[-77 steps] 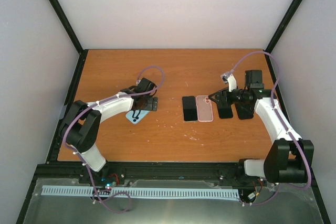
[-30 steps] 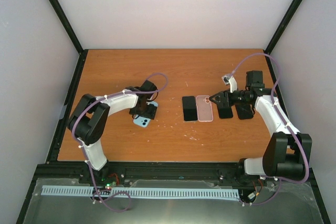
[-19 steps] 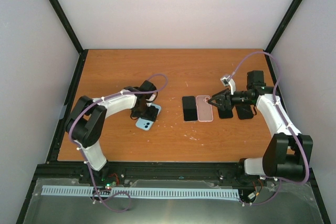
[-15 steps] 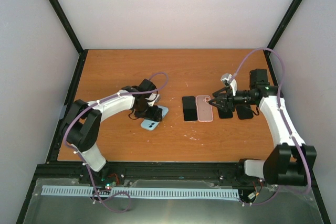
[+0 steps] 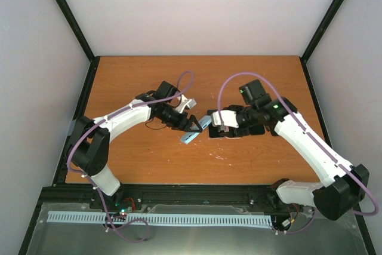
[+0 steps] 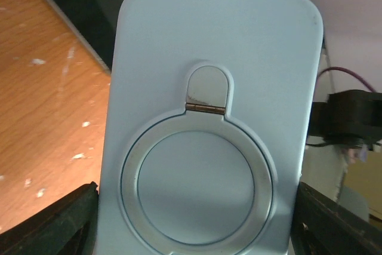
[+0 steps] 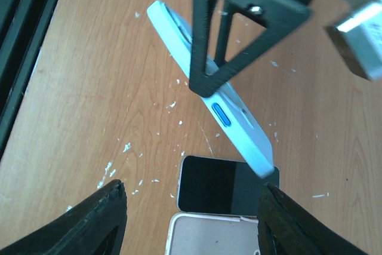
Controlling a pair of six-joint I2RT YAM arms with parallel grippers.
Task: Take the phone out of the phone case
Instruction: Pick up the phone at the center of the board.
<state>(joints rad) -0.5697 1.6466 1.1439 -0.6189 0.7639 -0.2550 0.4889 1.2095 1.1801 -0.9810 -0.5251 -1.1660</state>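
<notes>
The light-blue phone case (image 5: 191,134) hangs tilted above the table's middle, lifted off the wood. My left gripper (image 5: 194,126) is shut on it across its width. In the left wrist view the case's back (image 6: 209,76) with its round ring holder fills the frame, a black finger (image 6: 54,228) at each lower corner. The phone inside it is hidden. My right gripper (image 5: 221,119) stands open just right of the case's raised end. The right wrist view shows the case's edge (image 7: 239,125) with a blue button, above and ahead of my right gripper (image 7: 191,198), not between its fingers.
A bare black phone (image 7: 224,186) lies flat on the table under my right gripper, with a pink case (image 7: 215,237) beside it. More dark slabs (image 5: 258,128) lie partly under the right arm. White specks dot the wooden table (image 5: 143,82).
My left gripper has lifted the blue case off the table and carried it right toward the centre. My right arm has swung left over the row of phones to meet it.
</notes>
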